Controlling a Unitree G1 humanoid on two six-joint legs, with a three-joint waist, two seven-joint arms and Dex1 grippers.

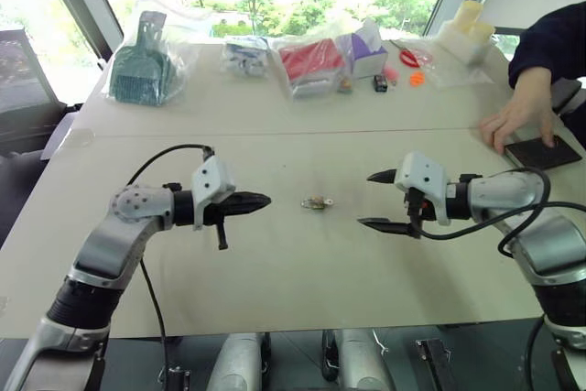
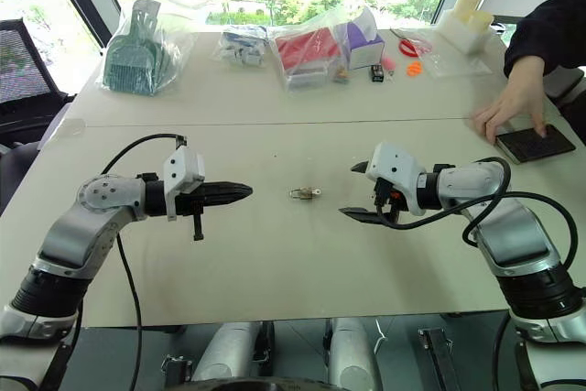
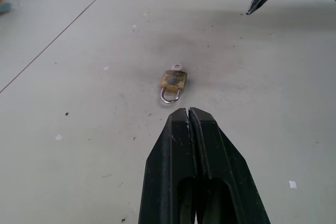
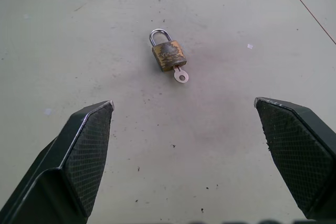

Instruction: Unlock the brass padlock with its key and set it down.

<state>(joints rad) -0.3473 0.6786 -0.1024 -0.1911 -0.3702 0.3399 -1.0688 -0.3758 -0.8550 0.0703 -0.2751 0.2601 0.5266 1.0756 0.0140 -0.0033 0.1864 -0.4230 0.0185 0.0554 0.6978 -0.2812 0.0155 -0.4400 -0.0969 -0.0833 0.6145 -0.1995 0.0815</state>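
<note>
Padlock (image 4: 168,55) of brass lies flat on the table (image 1: 275,263), key (image 4: 180,76) sticking out of its base, shackle looking closed. To one side of the padlock hangs my left gripper (image 1: 261,200), clenched on nothing; on the other side my right gripper (image 1: 377,199) is spread wide, both clear of it. I judge the risks so: pinching so small a body may skid it away, and a clumsy nip could pull the key out rather than turn it.
</note>
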